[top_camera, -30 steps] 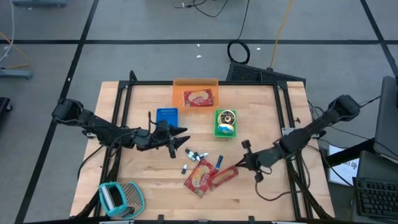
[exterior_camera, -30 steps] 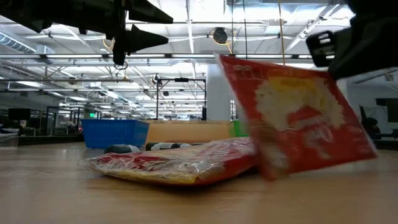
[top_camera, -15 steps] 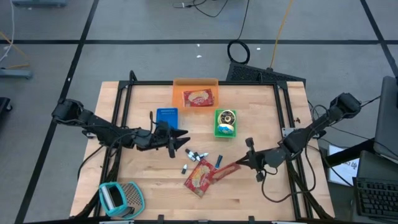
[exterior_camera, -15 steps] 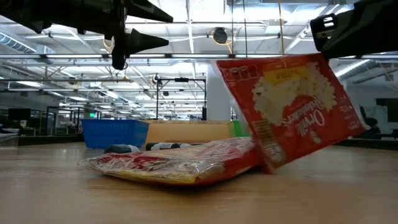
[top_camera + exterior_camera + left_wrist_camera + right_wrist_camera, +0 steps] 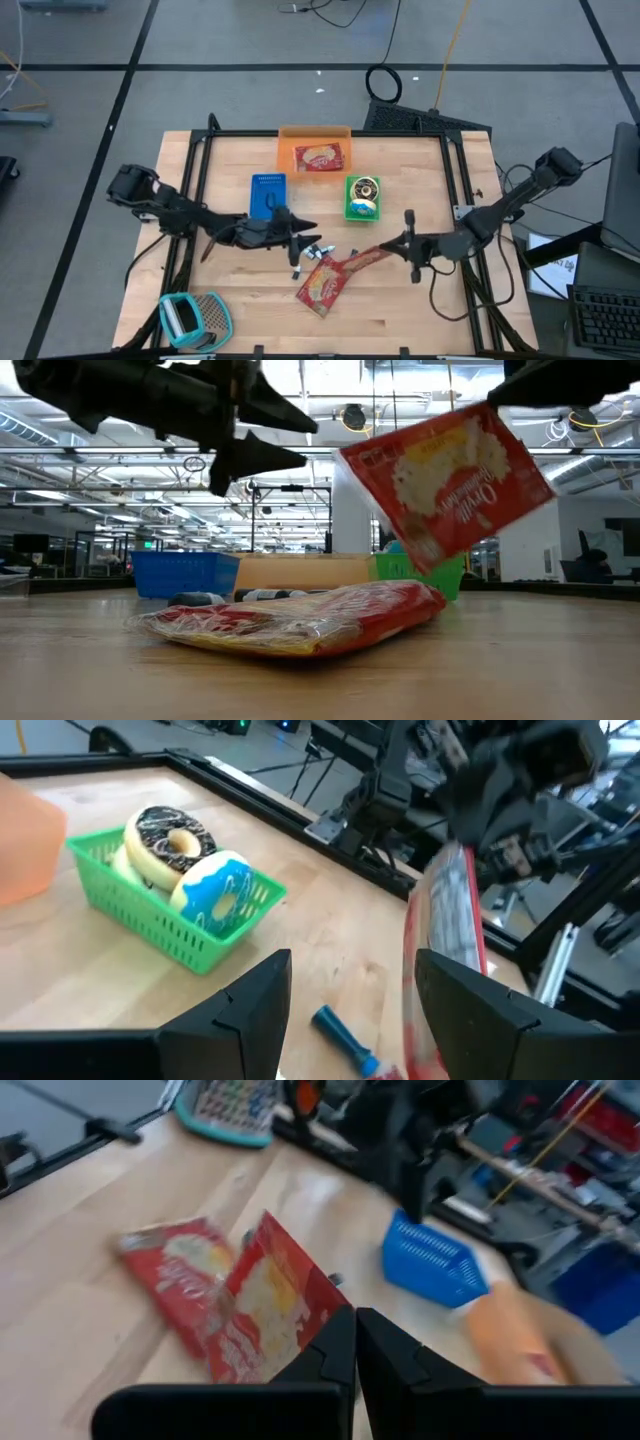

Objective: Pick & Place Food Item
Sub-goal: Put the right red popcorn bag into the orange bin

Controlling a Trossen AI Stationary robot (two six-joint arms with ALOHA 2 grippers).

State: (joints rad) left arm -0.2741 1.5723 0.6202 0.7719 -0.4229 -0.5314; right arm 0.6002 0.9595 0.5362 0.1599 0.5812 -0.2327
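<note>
My right gripper (image 5: 398, 244) was clamped tight on one edge of the popcorn packet (image 5: 362, 258); the packet hung clear of the table (image 5: 420, 310), tilted, trailing from my fingertips toward the table's middle. From table level the packet (image 5: 445, 480) rode in the air above a second packet (image 5: 290, 620) that lay flat on the wood, not touching it. In my right wrist view my fingers (image 5: 335, 1355) were pressed together on the held packet's (image 5: 270, 1305) corner, with the flat packet (image 5: 175, 1275) just beside it below.

My left gripper (image 5: 305, 230) hovered above the table near the middle, jaws parted and gripping nothing, pointed toward the held packet, which hung behind its right-hand finger in the left wrist view (image 5: 445, 935).

Noted nearby: green basket (image 5: 362, 198) with donuts, blue basket (image 5: 267, 194), orange bin (image 5: 314, 150) holding another packet, small markers (image 5: 318, 250) scattered beside the flat packet.
</note>
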